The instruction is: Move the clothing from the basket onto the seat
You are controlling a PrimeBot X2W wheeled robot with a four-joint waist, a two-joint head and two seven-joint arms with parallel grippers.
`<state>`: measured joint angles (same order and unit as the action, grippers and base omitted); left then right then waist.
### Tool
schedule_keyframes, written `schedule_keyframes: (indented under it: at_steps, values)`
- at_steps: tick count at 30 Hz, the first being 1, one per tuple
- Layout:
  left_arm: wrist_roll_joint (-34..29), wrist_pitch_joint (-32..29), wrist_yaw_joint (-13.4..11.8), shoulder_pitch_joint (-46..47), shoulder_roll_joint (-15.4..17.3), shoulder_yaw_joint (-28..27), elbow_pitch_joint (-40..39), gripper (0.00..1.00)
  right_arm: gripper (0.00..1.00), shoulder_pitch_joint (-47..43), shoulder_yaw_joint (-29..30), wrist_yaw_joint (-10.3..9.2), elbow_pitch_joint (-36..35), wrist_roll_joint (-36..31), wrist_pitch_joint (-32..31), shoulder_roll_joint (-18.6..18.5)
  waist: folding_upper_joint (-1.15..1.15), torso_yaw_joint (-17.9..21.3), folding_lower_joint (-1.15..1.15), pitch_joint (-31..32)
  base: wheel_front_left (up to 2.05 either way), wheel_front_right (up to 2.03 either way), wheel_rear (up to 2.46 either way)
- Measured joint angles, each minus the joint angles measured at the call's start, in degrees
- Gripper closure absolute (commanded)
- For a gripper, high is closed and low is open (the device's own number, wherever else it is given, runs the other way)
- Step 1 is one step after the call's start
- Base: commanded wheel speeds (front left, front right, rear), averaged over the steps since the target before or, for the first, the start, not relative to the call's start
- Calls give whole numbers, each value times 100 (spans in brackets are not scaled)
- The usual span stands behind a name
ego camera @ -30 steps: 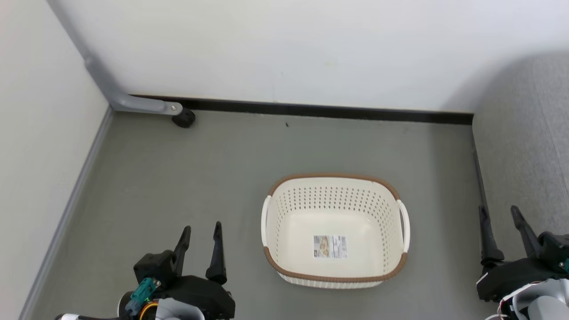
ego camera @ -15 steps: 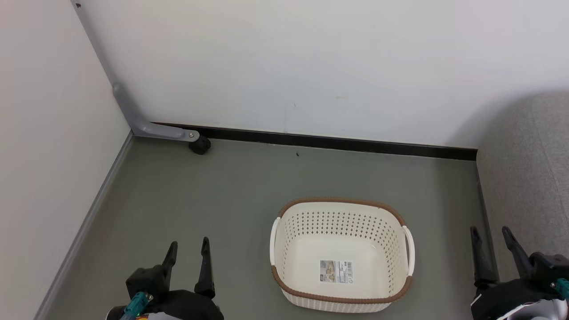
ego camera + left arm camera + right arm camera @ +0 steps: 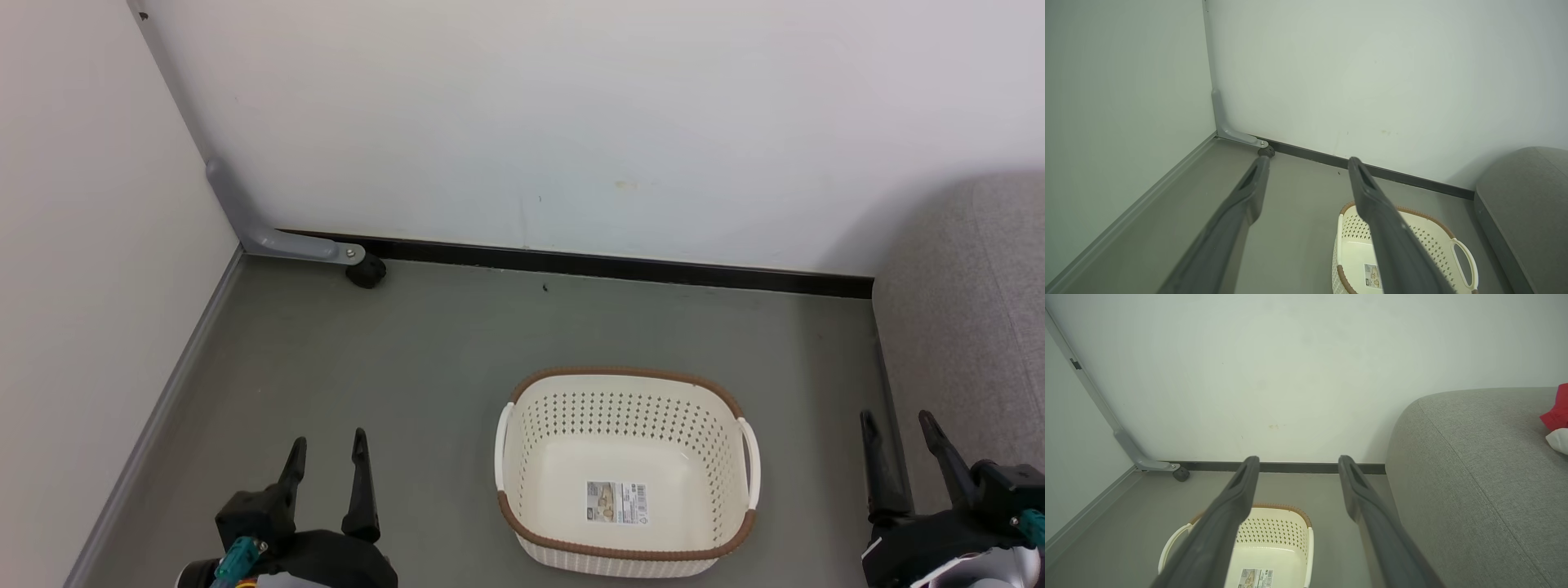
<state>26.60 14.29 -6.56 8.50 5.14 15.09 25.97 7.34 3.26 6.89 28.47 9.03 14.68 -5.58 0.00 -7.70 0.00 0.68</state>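
The cream basket with its brown rim stands on the grey floor, holding nothing but the paper label on its bottom. It also appears in the left wrist view as the basket and in the right wrist view as the basket. The grey seat rises at the right, seat. Red and white clothing lies on it at the far right edge. My left gripper is open, left of the basket. My right gripper is open, by the seat's edge.
White walls meet in a corner at the back left, with a black skirting strip along the far wall. A grey metal bracket with a black caster stands in that corner. Bare floor lies left of and behind the basket.
The camera has tilted up, so the basket and both grippers sit lower in the picture. Both grippers stay open and empty. The basket itself has not moved on the floor.
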Motion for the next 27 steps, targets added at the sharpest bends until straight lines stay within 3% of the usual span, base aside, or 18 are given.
schedule_keyframes:
  at_steps: [15,16,27]
  values:
    - [-260,0,-8,-85,-49,-193,-30,0,0,-1,-16,1,-41,0,0,1,0,-100,0,29,0,0,0]
    - [-250,-3,0,-88,-53,-188,5,100,100,-4,-18,0,-4,0,-1,10,0,-104,0,31,0,0,0]
    - [-52,-118,52,-446,-94,-231,352,100,100,-330,14,0,361,225,-109,189,0,-85,0,32,0,0,0]
